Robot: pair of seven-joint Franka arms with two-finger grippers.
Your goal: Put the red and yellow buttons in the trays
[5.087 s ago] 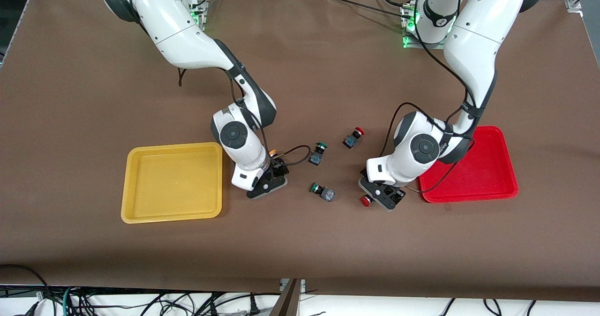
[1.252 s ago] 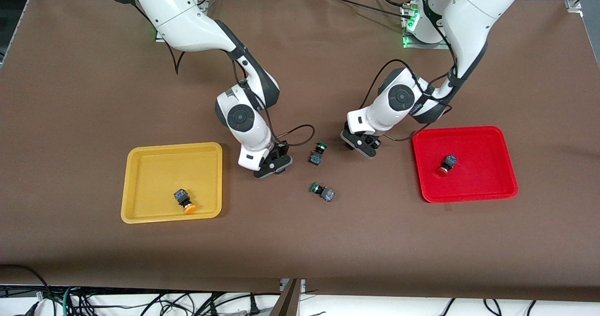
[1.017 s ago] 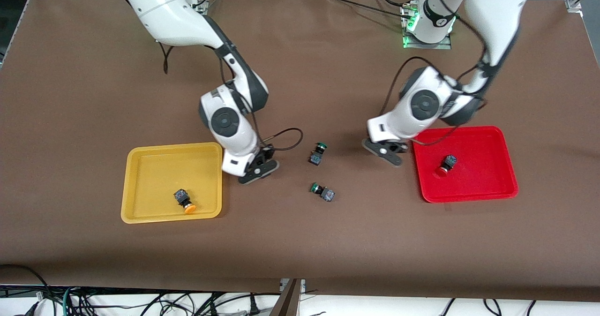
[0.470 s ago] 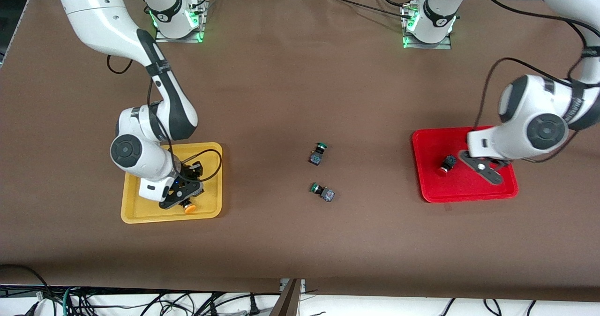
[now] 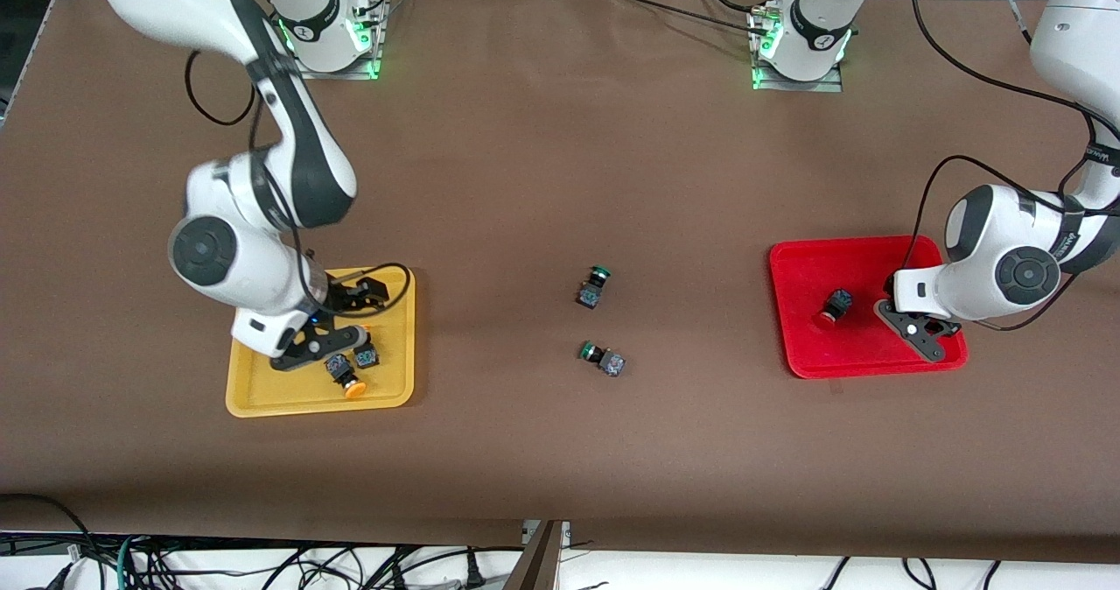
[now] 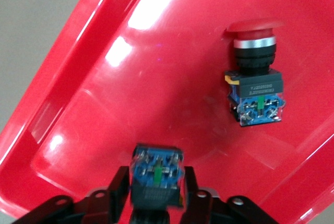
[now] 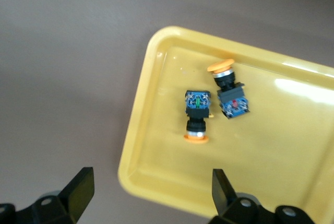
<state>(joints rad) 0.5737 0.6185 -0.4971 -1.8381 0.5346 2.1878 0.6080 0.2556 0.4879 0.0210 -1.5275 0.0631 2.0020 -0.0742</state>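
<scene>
The yellow tray (image 5: 262,402) holds two yellow buttons (image 5: 343,375) (image 5: 366,355) lying side by side. They also show in the right wrist view (image 7: 197,114) (image 7: 229,91). My right gripper (image 5: 315,349) hangs open and empty above that tray (image 7: 135,130). The red tray (image 5: 840,354) holds one red button (image 5: 834,305), also seen in the left wrist view (image 6: 255,78). My left gripper (image 5: 914,332) is low over the red tray (image 6: 130,78), letting go of a second button (image 6: 156,174) whose blue end shows; its cap is hidden.
Two green-capped buttons (image 5: 594,285) (image 5: 601,358) lie on the brown table between the trays, near the middle. Both arm bases stand along the table's edge farthest from the front camera.
My right gripper has let go of the second yellow button in the yellow tray and risen. My left gripper has carried a button over to the red tray and is now letting it go.
</scene>
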